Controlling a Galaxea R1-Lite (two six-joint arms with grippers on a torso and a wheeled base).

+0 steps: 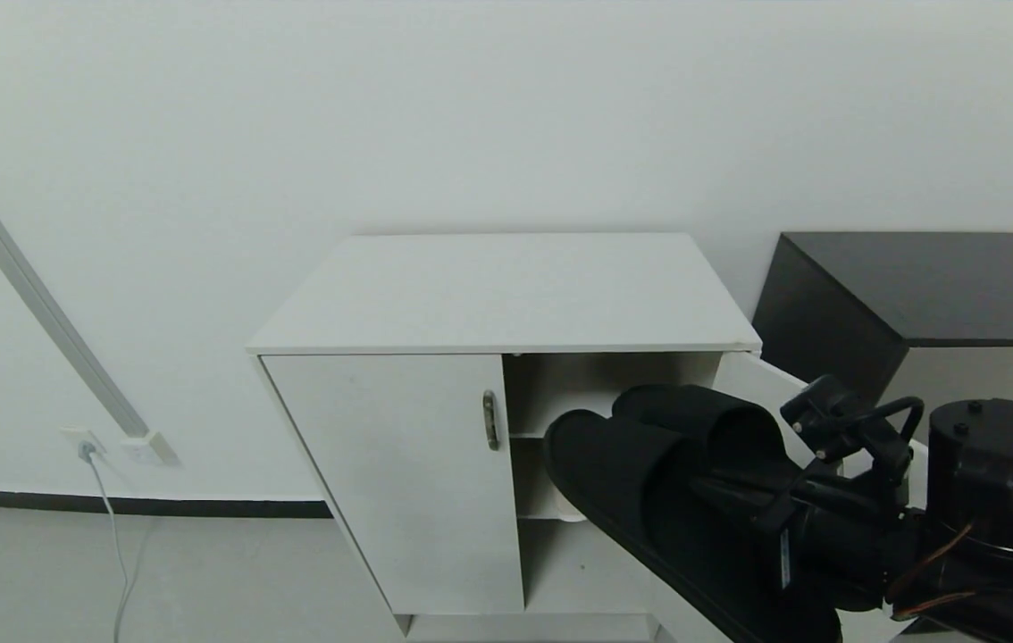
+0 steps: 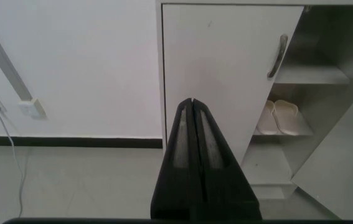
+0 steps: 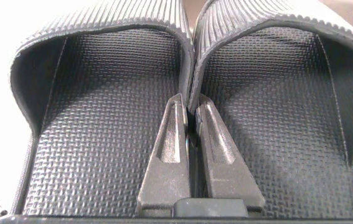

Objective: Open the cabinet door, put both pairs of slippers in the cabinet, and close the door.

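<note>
Black slippers (image 3: 101,124) are held as one pair, side by side, clamped by the right claw (image 3: 190,109). Its two fingers (image 3: 167,162) are nearly closed, pinching the adjoining inner walls of both slippers between them. The straps are ribbed; the footbeds carry a fine diamond grid.

Left claw (image 2: 192,109): fingers pressed together along their full length, holding nothing, above the floor (image 2: 70,180) and in front of the closed left door (image 2: 220,74).

Head view: the black pair hangs in the air, toes toward the cabinet (image 1: 506,295), before the open right-hand compartment at upper-shelf level. Whether the toes have crossed the opening cannot be told. The right door (image 1: 770,384) stands swung outward just beside the pair. The left door carries a vertical metal handle (image 1: 490,420).

Left wrist view: this adds what the black pair covers in the head view — white slippers (image 2: 277,117), lying side by side on the second shelf (image 2: 305,132) down.

The cabinet is built of flat, smooth white panels. A black-topped unit (image 1: 917,286) stands at its right.
</note>
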